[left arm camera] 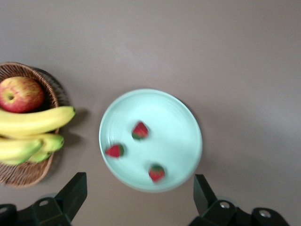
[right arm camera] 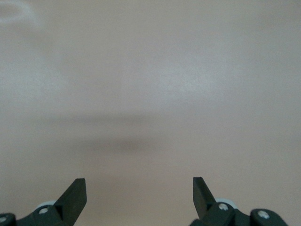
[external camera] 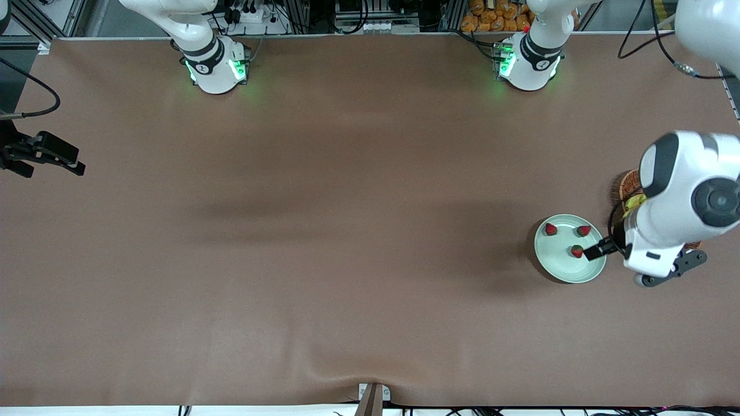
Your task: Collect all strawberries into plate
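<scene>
Three small red strawberries (external camera: 551, 229) (external camera: 584, 231) (external camera: 577, 251) lie in the pale mint-green plate (external camera: 543, 254) toward the left arm's end of the table. In the left wrist view the plate (left arm camera: 181, 120) holds the same berries (left arm camera: 140, 130) (left arm camera: 114, 150) (left arm camera: 156, 173). My left gripper (external camera: 604, 249) (left arm camera: 139, 188) hangs over the plate's edge, open, nothing between its fingers. My right gripper (external camera: 52, 162) (right arm camera: 139, 186) waits open over bare table at the right arm's end.
A brown wicker basket (left arm camera: 28, 172) beside the plate holds a red-yellow apple (left arm camera: 21, 93) and bananas (left arm camera: 37, 121); in the front view the basket (external camera: 627, 185) is mostly hidden under the left arm. A brown cloth (external camera: 347, 231) covers the table.
</scene>
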You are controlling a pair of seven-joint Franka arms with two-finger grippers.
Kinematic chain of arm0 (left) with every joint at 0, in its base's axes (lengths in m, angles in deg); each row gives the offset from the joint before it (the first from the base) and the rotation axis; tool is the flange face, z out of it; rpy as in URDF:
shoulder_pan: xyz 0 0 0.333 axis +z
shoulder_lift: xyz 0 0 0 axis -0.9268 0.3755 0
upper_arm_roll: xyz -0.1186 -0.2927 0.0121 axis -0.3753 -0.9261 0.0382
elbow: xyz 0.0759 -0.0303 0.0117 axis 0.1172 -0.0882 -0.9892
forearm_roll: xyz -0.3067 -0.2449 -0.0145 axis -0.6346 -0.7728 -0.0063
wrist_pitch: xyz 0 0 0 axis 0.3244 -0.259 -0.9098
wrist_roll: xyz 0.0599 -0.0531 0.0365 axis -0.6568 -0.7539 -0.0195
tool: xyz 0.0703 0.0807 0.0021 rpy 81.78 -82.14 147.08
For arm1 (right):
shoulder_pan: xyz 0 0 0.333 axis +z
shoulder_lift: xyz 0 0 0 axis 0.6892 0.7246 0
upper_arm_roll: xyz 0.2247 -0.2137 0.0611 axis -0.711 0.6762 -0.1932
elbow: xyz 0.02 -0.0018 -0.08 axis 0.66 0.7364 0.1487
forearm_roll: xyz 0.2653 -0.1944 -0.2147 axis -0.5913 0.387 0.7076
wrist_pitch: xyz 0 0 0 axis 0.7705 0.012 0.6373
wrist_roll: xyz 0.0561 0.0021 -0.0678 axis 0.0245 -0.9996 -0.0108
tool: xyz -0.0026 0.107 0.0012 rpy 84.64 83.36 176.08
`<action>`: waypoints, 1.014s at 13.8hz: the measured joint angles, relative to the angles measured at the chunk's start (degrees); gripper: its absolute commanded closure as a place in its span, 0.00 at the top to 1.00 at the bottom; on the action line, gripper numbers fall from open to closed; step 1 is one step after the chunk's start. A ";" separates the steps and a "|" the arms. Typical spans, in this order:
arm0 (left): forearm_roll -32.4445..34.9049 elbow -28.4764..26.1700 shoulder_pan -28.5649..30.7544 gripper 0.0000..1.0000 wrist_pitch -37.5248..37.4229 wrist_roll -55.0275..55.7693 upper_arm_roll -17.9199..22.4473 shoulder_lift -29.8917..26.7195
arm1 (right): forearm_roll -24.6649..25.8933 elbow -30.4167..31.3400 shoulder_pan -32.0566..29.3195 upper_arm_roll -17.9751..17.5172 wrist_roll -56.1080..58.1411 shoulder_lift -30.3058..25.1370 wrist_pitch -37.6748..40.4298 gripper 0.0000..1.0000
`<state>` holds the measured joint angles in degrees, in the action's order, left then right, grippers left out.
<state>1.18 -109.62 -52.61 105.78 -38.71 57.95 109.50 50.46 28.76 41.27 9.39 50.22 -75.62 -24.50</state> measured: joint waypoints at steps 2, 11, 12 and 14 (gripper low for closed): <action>-3.60 -0.71 -5.90 1.00 -3.62 -3.81 3.49 -5.58 | 0.00 0.00 -0.01 0.04 0.00 0.00 0.15 1.00; -15.46 -3.15 -20.31 1.00 -17.77 -24.23 18.78 -24.71 | 0.02 0.00 -0.01 0.06 0.00 0.00 0.33 1.00; -15.52 -3.13 -20.32 1.00 -19.19 -25.58 18.48 -25.50 | 0.02 0.00 -0.01 0.06 0.00 0.00 0.33 1.00; -15.54 -2.46 -20.33 1.00 -21.94 -28.14 17.83 -26.04 | 0.02 0.00 -0.01 0.06 0.00 0.00 0.34 1.00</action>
<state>-14.36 -112.08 -72.95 83.84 -66.85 75.78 83.45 50.48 28.76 41.26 9.45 50.22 -75.62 -24.16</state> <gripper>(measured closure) 0.000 0.000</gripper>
